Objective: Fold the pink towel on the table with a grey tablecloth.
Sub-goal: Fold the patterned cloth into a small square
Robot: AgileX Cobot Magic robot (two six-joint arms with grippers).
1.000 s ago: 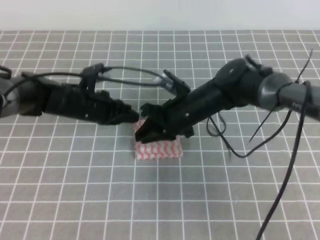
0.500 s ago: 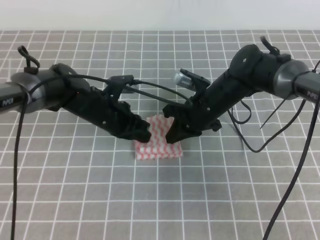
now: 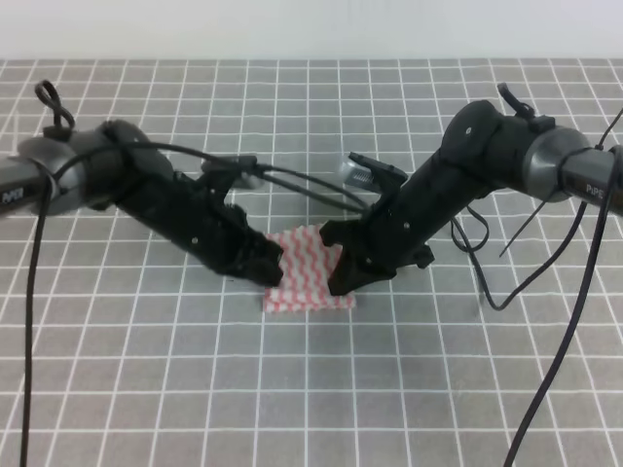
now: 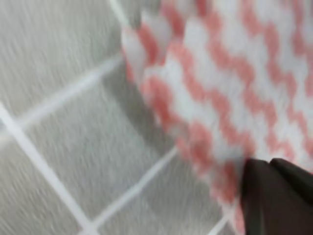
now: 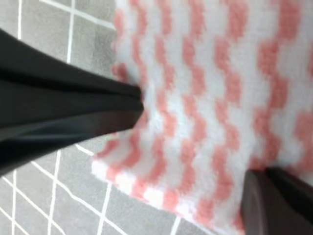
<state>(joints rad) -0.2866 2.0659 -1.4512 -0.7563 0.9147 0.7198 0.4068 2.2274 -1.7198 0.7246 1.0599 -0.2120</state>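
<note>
The pink towel [image 3: 310, 272], pink-and-white zigzag, lies folded into a small square on the table with a grey tablecloth [image 3: 146, 370]. My left gripper [image 3: 273, 269] is low at the towel's left edge. In the left wrist view one dark fingertip [image 4: 274, 196] rests at the edge of the towel [image 4: 220, 83], set off to the side, with nothing gripped. My right gripper [image 3: 341, 280] is at the towel's right edge. In the right wrist view its fingers [image 5: 63, 117] stand apart over the flat towel [image 5: 205, 98].
Loose black cables [image 3: 545, 370] hang from the right arm down to the front right of the cloth. A cable loop [image 3: 292, 180] arches behind the left arm. The pale back wall [image 3: 311, 29] runs along the table's far edge.
A second ago both grippers met above the towel with a lifted edge between them. They have since parted and lowered to the towel's left and right edges; the towel lies flat.
</note>
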